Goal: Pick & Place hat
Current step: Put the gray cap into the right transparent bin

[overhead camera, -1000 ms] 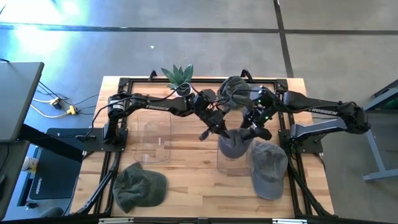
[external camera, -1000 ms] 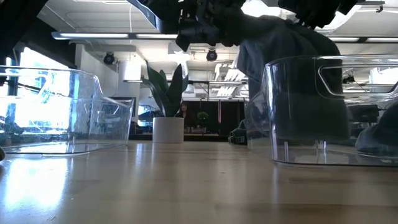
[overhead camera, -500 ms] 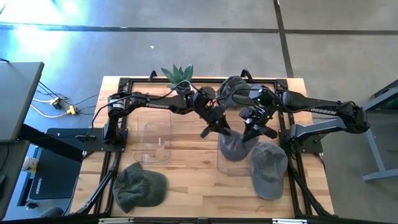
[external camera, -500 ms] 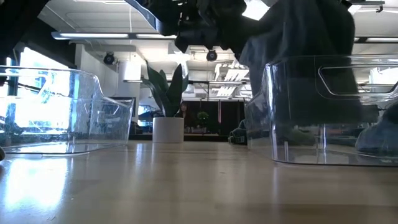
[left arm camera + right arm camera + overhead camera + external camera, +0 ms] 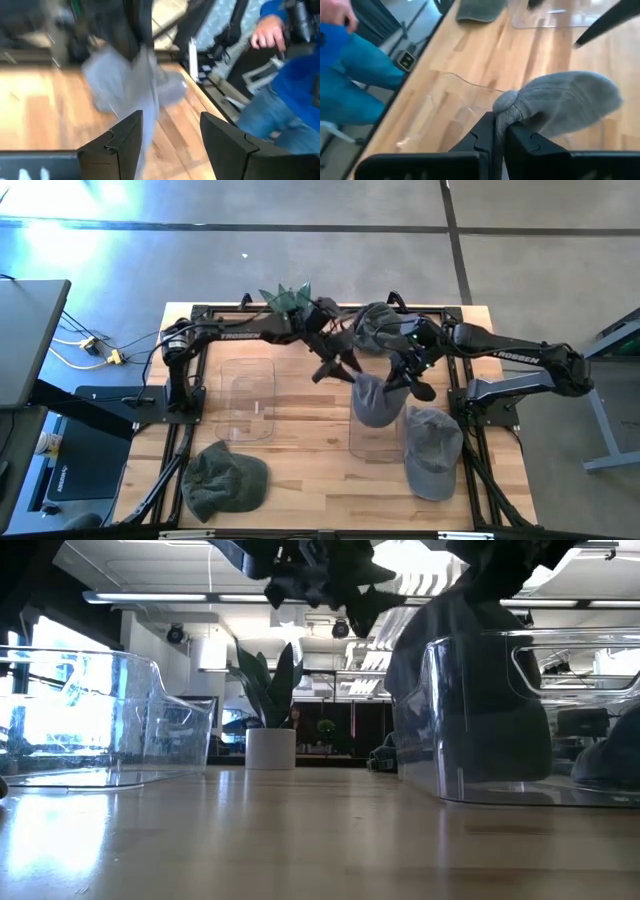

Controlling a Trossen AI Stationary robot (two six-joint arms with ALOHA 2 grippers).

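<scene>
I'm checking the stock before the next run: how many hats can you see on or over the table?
4: a grey hat hanging over the right bin, a grey cap beside that bin, a green hat front-left, a dark hat at the back.

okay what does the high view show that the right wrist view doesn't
Only the high view shows the whole dark green hat at the table's front left, the grey cap beside the right bin, the plant, and the whole left end effector, open. Only the right wrist view shows a person's blue trousers beside the table. Both share the right end effector, shut on the grey hat.
</scene>
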